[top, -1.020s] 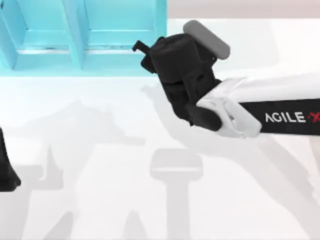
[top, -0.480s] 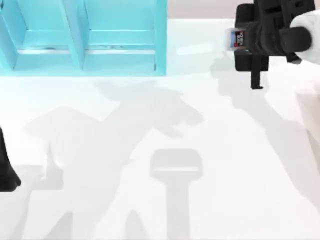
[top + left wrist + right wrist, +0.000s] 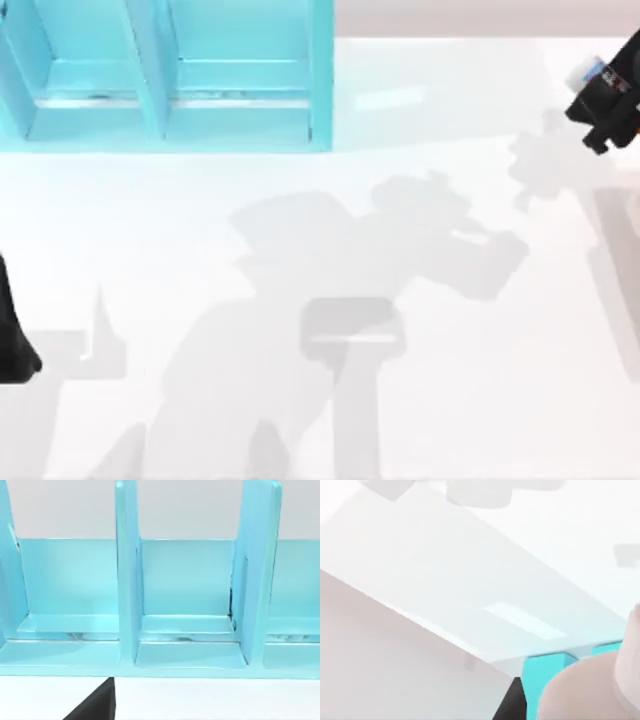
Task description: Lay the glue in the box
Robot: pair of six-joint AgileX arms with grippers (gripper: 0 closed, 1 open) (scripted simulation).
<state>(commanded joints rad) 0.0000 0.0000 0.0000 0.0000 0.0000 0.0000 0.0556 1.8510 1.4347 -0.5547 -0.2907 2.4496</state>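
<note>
1. Right gripper now at the far right edge of the table, well apart from the box; a second ago right beside the box's right wall, then pulled off rightward.
2. Glue carried along, a sliver of white bottle and label peeking out at the gripper's far side; fingers apparently clenched on it.
3. Box compartments bare, so no progress on the laying; likely a retreat or a missed approach, calling for a return leftward.
4. Left gripper parked at the near left edge; finger state impossible to tell.
</note>
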